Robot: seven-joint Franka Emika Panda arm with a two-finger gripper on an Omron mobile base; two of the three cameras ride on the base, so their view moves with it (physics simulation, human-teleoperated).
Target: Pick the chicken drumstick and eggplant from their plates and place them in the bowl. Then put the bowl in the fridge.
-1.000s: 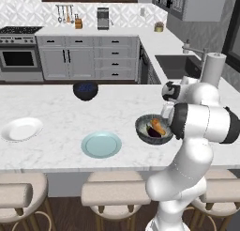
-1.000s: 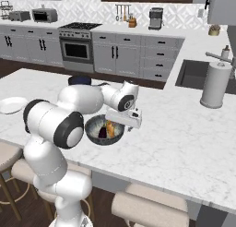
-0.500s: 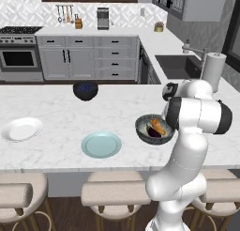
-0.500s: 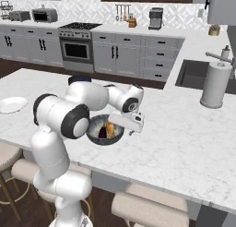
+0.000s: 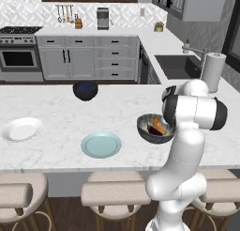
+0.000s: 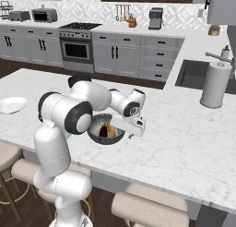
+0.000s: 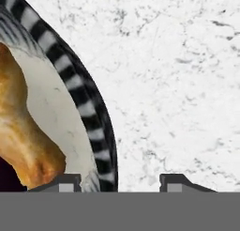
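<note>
Since a second ago my elbow has shifted only slightly; the forearm still reaches across above the bowl (image 5: 154, 128). The bowl has shifted slightly to the right; both plates and the small dark bowl have not moved.

My hand (image 6: 133, 129) sits low at the bowl's rim, on the side toward the sink (image 5: 177, 65). In the hand view one finger tip (image 7: 65, 183) stands inside the rim and the other outside on bare marble, so the fingers straddle the wall (image 7: 84, 103). Whether they already pinch it I cannot tell.

Bowl: on the bench (image 5: 56, 108), near its stool-side edge, right of the middle. Outside ribbed in black and pale stripes, inside wall pale in the close view. In it lie the chicken drumstick (image 5: 160, 127), golden-orange and lumpy, and beside it the eggplant (image 5: 153, 130), a dark purple patch.

Teal plate (image 5: 101, 145) bare, near the same edge, left of the bowl. White plate (image 5: 20, 129) bare, toward the bench's left end. Small black-blue bowl (image 5: 85, 90) at the far edge.

No readable writing or labels anywhere.
</note>
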